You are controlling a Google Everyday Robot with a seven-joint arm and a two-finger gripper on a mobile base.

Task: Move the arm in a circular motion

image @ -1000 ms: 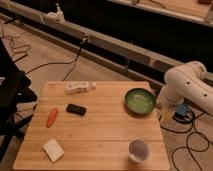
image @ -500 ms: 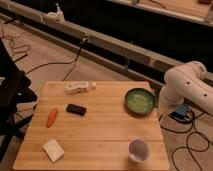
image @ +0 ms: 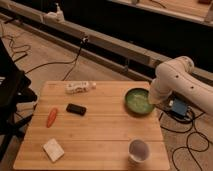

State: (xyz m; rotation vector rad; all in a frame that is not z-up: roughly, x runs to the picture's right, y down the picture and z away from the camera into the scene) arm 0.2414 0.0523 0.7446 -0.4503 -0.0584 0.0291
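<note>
Watching the arm (image: pixel 176 79) fold down over the worktop's (image: pixel 100 127) right edge; its jaws sit by the green bowl (image: pixel 135 101), and I cannot tell their state.

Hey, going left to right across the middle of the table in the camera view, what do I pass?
Carrot → black device → green bowl → gripper, at the bowl's right rim, on the end of the arm.

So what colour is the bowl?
The round bowl is green, camera view; the white arm's gripper hangs by the bowl's right rim.
</note>
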